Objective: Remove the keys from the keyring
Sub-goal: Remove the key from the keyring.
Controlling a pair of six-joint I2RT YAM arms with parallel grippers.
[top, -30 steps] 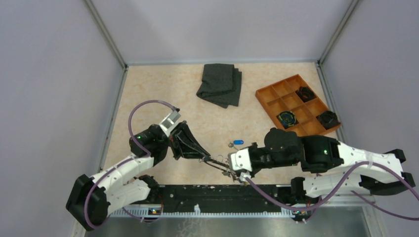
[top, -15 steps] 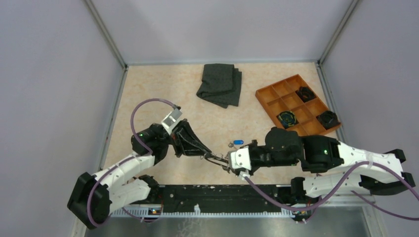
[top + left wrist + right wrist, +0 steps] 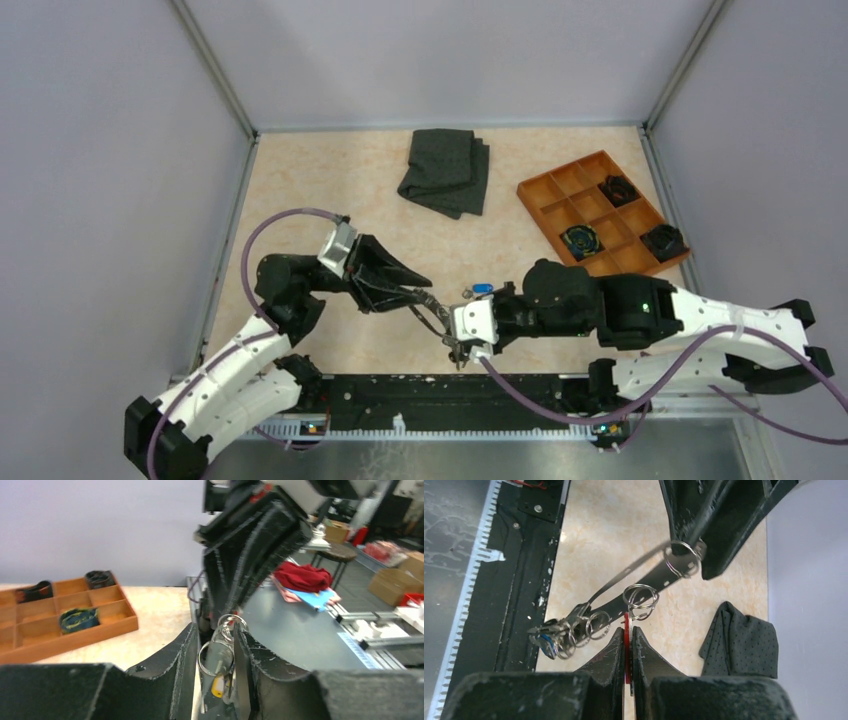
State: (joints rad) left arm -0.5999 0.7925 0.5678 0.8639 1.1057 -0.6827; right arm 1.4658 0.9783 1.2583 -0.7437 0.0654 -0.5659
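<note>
— Where's my keyring?
— Your keyring [image 3: 220,650] hangs over the front of the worktop [image 3: 330,190], its ring end between your left tool's [image 3: 216,630] slightly parted fingers.
— And my right tool?
— Your right tool [image 3: 627,631] is pinched tight on a red key [image 3: 626,621] ringed to that band. A blue key [image 3: 482,289] lies loose on the worktop.

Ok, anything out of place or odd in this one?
Only a blue key lying loose on the table, apart from the keyring. Nothing looks spilled or damaged.
</note>
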